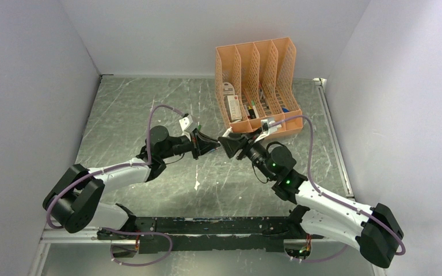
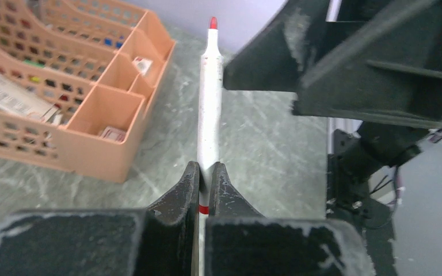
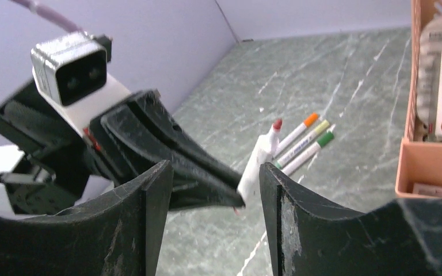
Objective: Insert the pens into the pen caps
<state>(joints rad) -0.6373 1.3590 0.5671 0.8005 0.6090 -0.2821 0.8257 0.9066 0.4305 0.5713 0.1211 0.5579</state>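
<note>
— How far along?
— Under way, I'd say. My left gripper (image 2: 204,171) pinches the red pen (image 2: 209,103) aloft, tip bare. My right gripper (image 3: 213,167) gapes empty beside it. Three pens (image 3: 302,141) lie on the table (image 3: 351,75). No cap in sight.

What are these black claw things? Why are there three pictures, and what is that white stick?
They are two robot arms bolted to a table. One picture looks down from above. The other two come from small cameras on each arm's wrist, so you see that arm's own pincer, called an end effector, up close. The left end effector is shut on a white pen with a red tip. The right end effector is open and faces that pen. Three more pens lie together on the table, near a peach organiser.
</note>
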